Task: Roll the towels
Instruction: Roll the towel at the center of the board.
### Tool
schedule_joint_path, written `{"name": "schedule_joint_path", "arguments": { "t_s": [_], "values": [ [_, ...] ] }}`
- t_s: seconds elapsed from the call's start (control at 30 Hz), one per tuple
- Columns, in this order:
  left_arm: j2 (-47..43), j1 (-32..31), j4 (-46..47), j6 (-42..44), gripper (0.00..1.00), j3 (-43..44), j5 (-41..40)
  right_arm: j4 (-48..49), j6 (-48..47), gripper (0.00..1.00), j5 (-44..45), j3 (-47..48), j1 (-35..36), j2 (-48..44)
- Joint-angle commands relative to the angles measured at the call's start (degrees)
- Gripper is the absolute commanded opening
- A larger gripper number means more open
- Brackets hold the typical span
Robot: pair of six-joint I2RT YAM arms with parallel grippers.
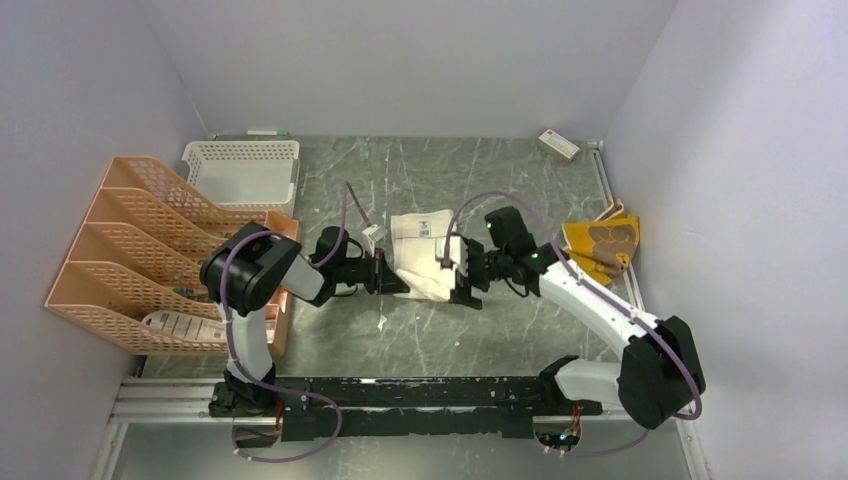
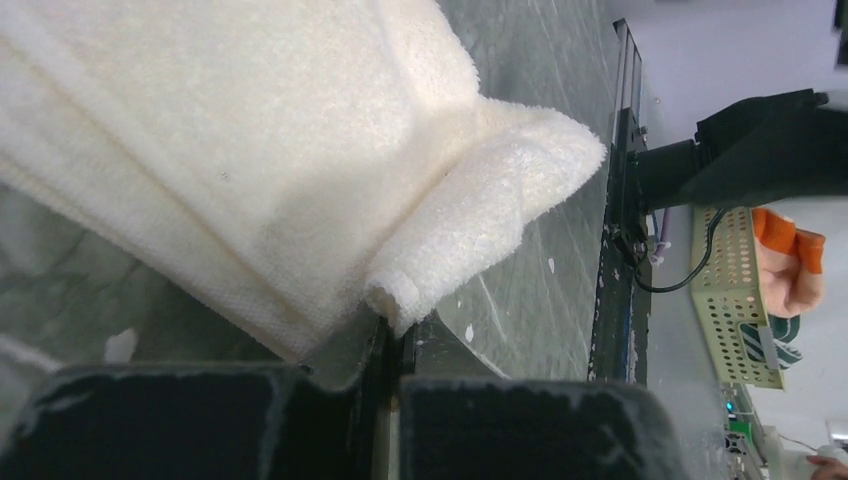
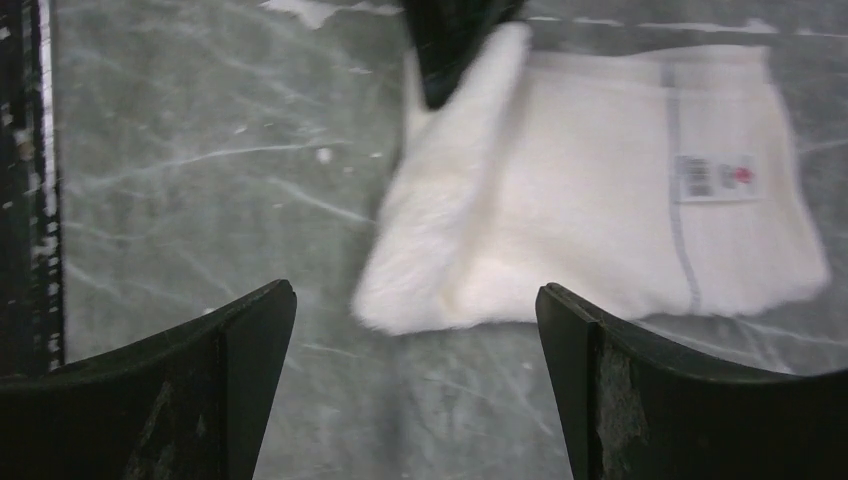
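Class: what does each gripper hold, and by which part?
Left gripper pinches the off-white towel by its folded edge; right gripper, jaws open, holds nothing.

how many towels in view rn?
2. The off-white towel lies mid-table. The mustard-yellow towel is crumpled at the table's right edge, by the wall. The orange rack has slots not fully visible, so more could be hidden.

Off-white towel (image 1: 421, 252) centre, one end folded over; mustard towel (image 1: 601, 245) bunched far rt.

Left claw (image 2: 392, 340) reaches low toward the middle, seemingly pinched closed; right claw (image 3: 415, 295) opposite it gapes wide.
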Motion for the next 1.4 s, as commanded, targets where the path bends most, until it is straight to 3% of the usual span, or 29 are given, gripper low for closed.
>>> {"name": "schedule_joint_path", "arguments": {
  "t_s": [0.0, 0.27, 0.43, 0.63, 0.93, 1.1, 1.23, 1.37],
  "values": [
    [-0.90, 3.21, 2.85, -0.30, 0.07, -1.79, 3.96, 1.89, 2.01, 0.91, 7.37, -4.78, 5.38, -3.23],
    [-5.34, 4.28, -8.03, 7.01, 0.07, -1.25, 3.27, 11.35, 4.33, 0.90, 13.93, -12.86, 8.70, -8.01],
    [-5.80, 4.30, -7.55, 6.78, 0.07, -1.91, 2.82, 17.68, 10.47, 0.76, 15.85, -12.03, 8.77, -3.18],
    [-5.49, 4.28, -7.16, 6.68, 0.07, -2.48, 2.85, 26.44, 15.02, 0.71, 9.00, -13.53, 8.77, 0.96],
    [-5.20, 4.30, -8.14, 7.40, 0.07, -2.34, 2.82, 24.21, 15.07, 0.54, 5.34, -12.66, 8.69, 5.16],
    [-5.07, 4.29, -7.50, 7.15, 0.07, -2.37, 2.82, 20.74, 14.43, 0.36, 4.61, -10.33, 8.49, 8.51],
    [-5.22, 4.32, -7.44, 7.34, 0.07, -2.69, 2.78, 17.09, 13.64, 0.00, 1.42, -7.62, 5.76, 11.32],
    [-5.79, 4.28, -8.06, 8.09, 0.07, -3.15, 2.41, 15.10, 14.39, 0.00, -3.43, -5.85, 1.24, 12.04]
  ]
}}
